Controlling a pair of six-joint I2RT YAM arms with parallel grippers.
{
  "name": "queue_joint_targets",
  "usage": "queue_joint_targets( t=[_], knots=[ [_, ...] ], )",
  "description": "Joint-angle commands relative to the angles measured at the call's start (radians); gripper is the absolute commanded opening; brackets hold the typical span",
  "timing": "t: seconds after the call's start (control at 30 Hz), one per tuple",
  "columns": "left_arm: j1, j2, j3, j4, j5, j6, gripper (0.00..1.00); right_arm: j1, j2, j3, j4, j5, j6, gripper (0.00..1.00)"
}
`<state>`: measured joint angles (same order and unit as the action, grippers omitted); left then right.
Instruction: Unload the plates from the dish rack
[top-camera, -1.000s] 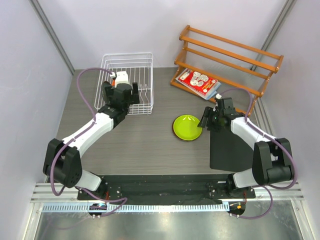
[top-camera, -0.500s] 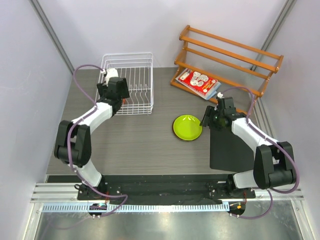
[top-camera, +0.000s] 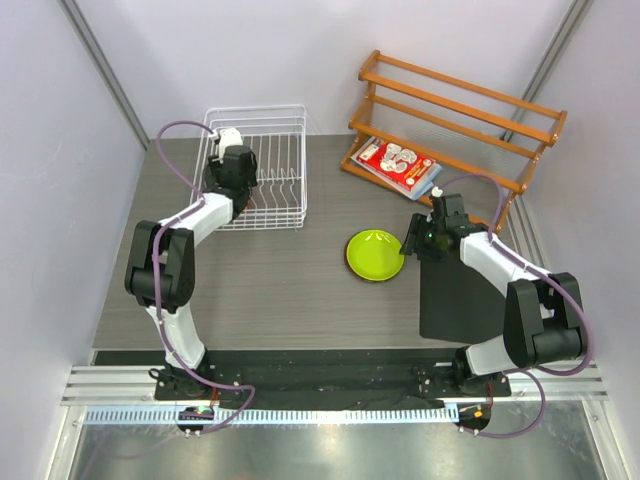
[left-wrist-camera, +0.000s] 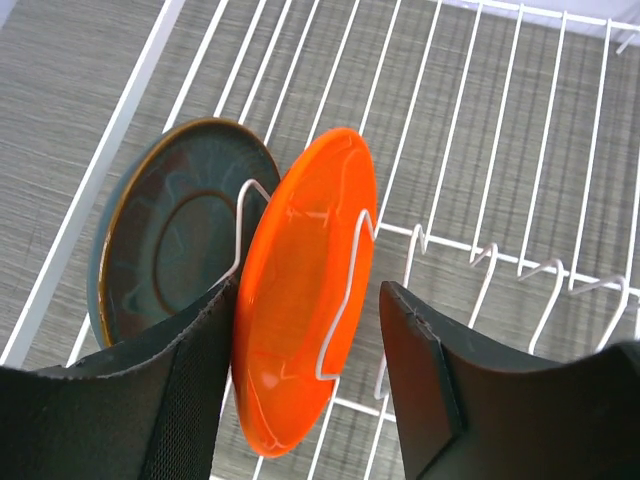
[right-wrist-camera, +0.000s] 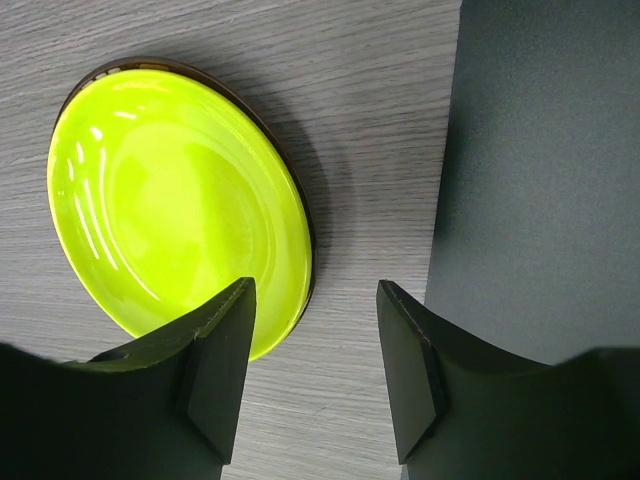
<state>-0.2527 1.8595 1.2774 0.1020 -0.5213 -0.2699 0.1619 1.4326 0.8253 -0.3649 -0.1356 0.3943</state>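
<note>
Your left gripper (left-wrist-camera: 308, 295) is spread, one finger on each side of the glossy orange round plate (left-wrist-camera: 290, 340). The left finger sits right against the plate's face, while a gap shows between the right finger and the plate, so nothing is pinched. That plate stands on edge between the upright dividers of the white wire dish rack (top-camera: 280, 165). Just behind it, in the next slot, a dark teal-grey round plate (left-wrist-camera: 165, 240) also stands on edge at the rack's left side. The rack stands at the back left of the grey wood-grain counter (top-camera: 290, 280).

Your right gripper (right-wrist-camera: 315, 290) is also spread and holds nothing. It hangs over the right rim of the lime green round plate (right-wrist-camera: 170, 200), which lies flat on the counter. Its other finger is over the edge of a dark rectangular mat (right-wrist-camera: 550, 170). At the back right stands an orange wooden slatted shelf (top-camera: 450, 100), with a red-and-white patterned pack (top-camera: 398, 165) at its foot.
</note>
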Motion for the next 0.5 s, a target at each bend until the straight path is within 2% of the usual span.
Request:
queue_joint_targets(
  t=[0.0,0.07,0.17,0.27,0.3,0.37,0.4,0.47],
  knots=[
    [0.009,0.01,0.042,0.051,-0.049,0.008,0.57,0.007,0.011,0.037,0.023,-0.002,-0.014,0.57],
    [0.009,0.012,0.036,0.056,-0.057,0.005,0.51,0.007,0.011,0.037,0.023,-0.006,-0.015,0.57],
    [0.01,0.018,0.03,0.056,-0.062,0.0,0.49,0.007,0.014,0.035,0.023,-0.004,-0.017,0.57],
    [0.01,0.02,0.028,0.056,-0.062,-0.005,0.41,0.005,0.014,0.032,0.023,-0.006,-0.018,0.57],
    [0.01,0.02,0.028,0.05,-0.062,-0.003,0.31,0.007,0.015,0.032,0.023,-0.007,-0.018,0.57],
    [0.01,0.021,0.03,0.045,-0.062,-0.006,0.23,0.007,0.015,0.034,0.023,-0.013,-0.02,0.57],
    [0.01,0.021,0.033,0.033,-0.069,-0.011,0.14,0.007,0.015,0.035,0.023,-0.015,-0.02,0.57],
    [0.01,0.014,0.03,0.03,-0.069,-0.025,0.09,0.007,0.014,0.035,0.023,-0.018,-0.02,0.56]
  ],
)
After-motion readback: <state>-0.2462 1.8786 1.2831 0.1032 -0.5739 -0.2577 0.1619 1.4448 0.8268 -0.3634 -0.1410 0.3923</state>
